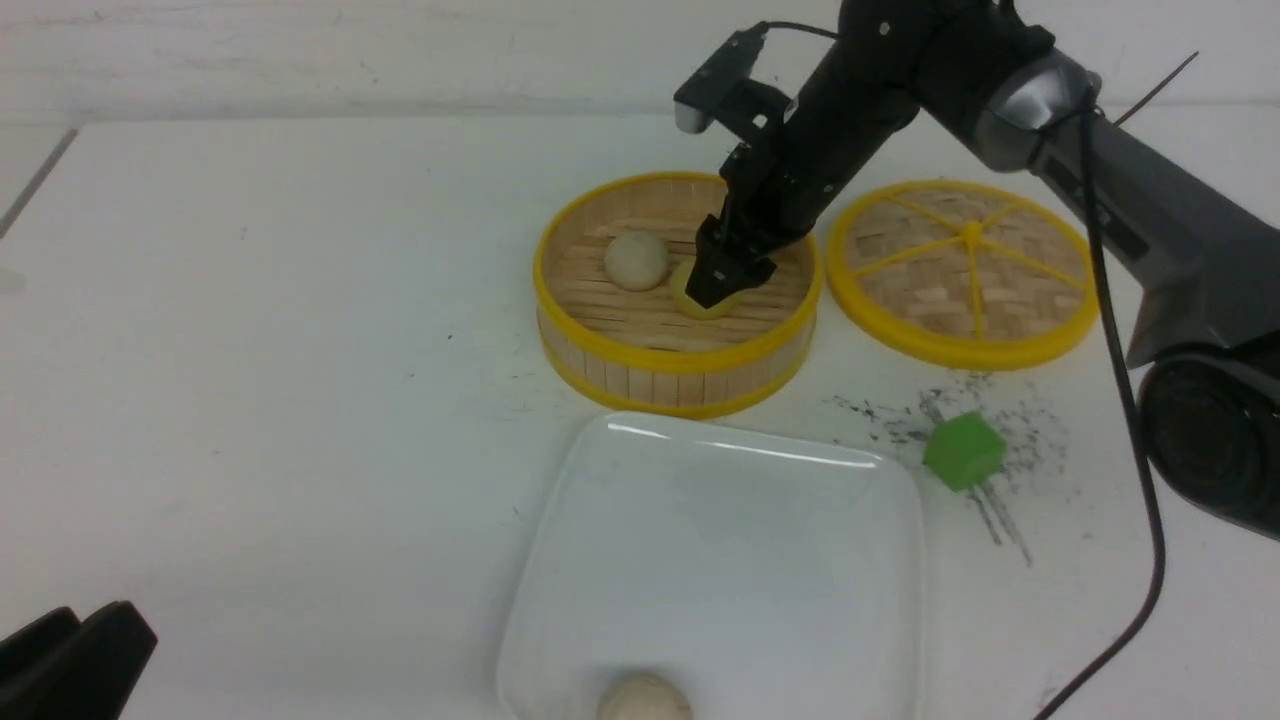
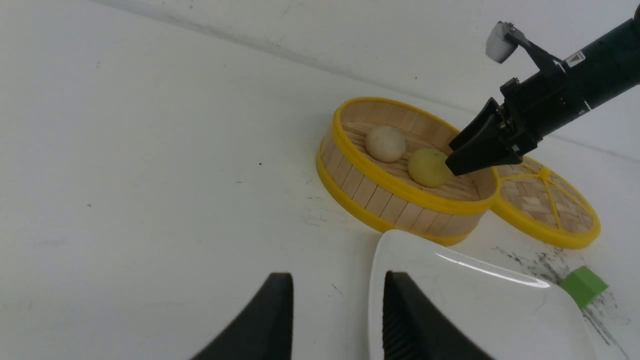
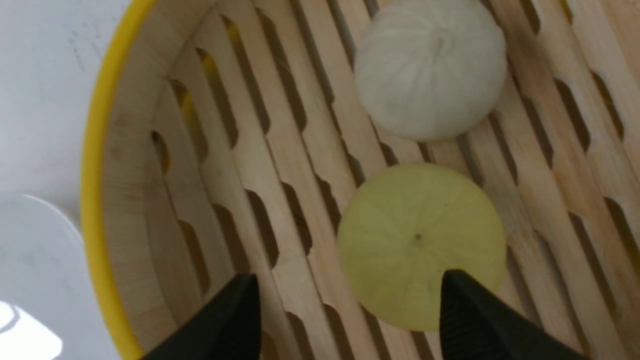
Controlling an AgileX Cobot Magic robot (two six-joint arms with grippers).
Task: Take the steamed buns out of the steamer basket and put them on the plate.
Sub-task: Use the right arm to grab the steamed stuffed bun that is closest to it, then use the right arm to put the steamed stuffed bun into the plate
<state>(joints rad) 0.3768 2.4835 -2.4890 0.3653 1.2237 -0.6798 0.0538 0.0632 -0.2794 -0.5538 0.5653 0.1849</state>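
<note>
Pale-yellow bun (image 1: 684, 295) partly behind right jaws

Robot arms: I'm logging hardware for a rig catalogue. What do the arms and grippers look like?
The right arm is dark grey with a silver joint and black forearm; a black cable hangs beside it. The right gripper and left gripper have black tapered fingers.

Yellow-rimmed wood-slat basket (image 1: 660, 385), pale-yellow bun (image 2: 429, 167) w/ off-white bun (image 1: 635, 260), white plate (image 1: 720, 520), green cube (image 1: 963, 451), yellow-spoked woven disc (image 1: 965, 270)
</note>
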